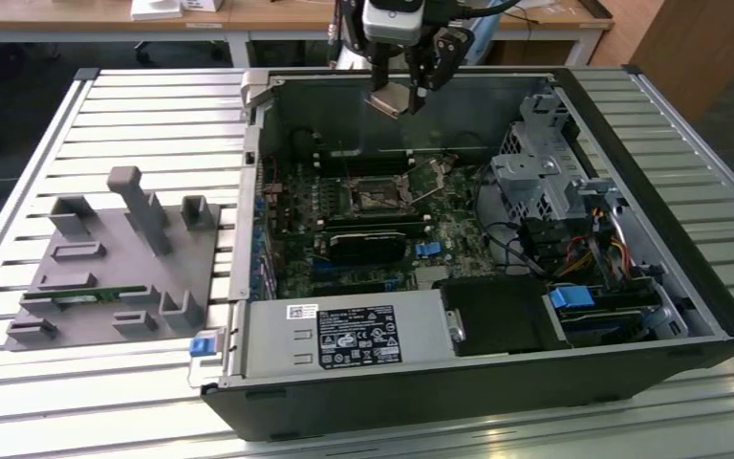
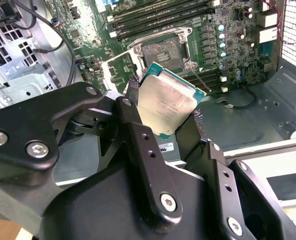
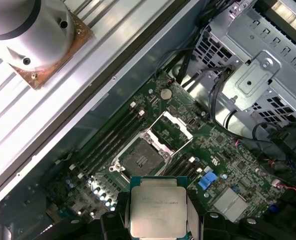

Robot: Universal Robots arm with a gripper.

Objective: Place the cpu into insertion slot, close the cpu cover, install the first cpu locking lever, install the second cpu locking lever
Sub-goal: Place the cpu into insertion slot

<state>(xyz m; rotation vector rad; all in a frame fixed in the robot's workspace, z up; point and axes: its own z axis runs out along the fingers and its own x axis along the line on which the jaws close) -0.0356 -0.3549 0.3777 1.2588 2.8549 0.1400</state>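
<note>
Nearest, the gripper pinches the cpu by two edges. Both hang high over the slot, its cover raised.

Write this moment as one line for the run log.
claw: shut on chip | chip: in air over case, not seated | socket: empty | cover: open
</note>
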